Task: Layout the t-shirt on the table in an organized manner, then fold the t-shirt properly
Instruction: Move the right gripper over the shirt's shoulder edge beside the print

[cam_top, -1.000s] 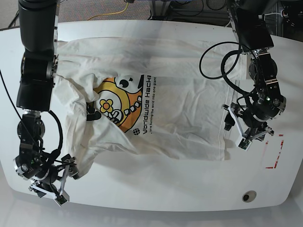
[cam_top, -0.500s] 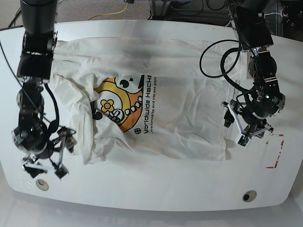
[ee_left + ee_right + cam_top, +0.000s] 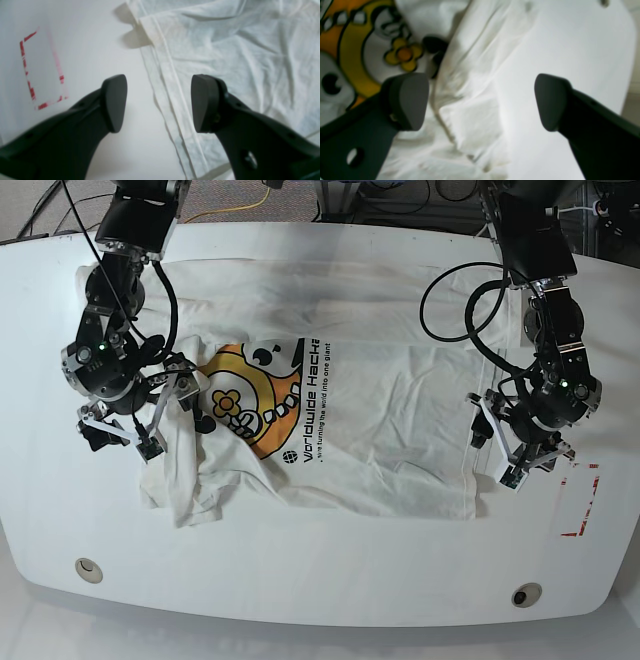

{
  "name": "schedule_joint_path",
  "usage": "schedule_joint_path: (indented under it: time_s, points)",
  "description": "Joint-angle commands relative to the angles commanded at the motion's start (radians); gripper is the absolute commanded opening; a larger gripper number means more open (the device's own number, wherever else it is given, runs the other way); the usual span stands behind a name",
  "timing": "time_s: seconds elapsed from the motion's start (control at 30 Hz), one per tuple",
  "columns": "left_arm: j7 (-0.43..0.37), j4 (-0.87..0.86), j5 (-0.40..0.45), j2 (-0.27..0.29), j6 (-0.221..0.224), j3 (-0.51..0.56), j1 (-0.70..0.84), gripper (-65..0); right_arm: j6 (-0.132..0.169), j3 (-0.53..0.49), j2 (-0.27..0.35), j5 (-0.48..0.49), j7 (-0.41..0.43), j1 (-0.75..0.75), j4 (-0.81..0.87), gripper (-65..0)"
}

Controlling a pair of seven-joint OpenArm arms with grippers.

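The t-shirt lies graphic side up on the table, with its yellow-orange cartoon left of centre. Its right part is fairly flat, while its left side is bunched and folded. My right gripper hovers open over that crumpled left side. In the right wrist view the right gripper spans a rumpled fold beside the cartoon, holding nothing. My left gripper is open at the shirt's right edge. The left wrist view shows the left gripper straddling the hem, apart from it.
A red-outlined rectangle mark sits right of the left gripper, also seen as the red mark. Two grommet holes lie near the front edge. A black cable loops over the shirt's right part.
My right arm has swung from the table's front-left corner back to the shirt's left side. The bunched left cloth has shifted inward. The left gripper has barely moved.
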Motion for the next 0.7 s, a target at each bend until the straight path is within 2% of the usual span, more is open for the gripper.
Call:
schedule_joint_path:
  time_s: [0.47, 0.53, 0.7]
  points:
    - [0.0, 0.0, 0.0, 0.0, 0.0, 0.0, 0.003, -27.1, 0.0, 0.002, -0.003, 0.003, 0.078, -0.044, -0.106, 0.0]
    - [0.0, 0.0, 0.0, 0.0, 0.0, 0.0, 0.003, -27.1, 0.0, 0.002, -0.003, 0.005, 0.089, -0.048, -0.129, -1.6]
    - [0.0, 0.0, 0.0, 0.0, 0.0, 0.0, 0.003, -27.1, 0.0, 0.04, 0.003, 0.094, 0.097, -0.046, -0.196, -3.6]
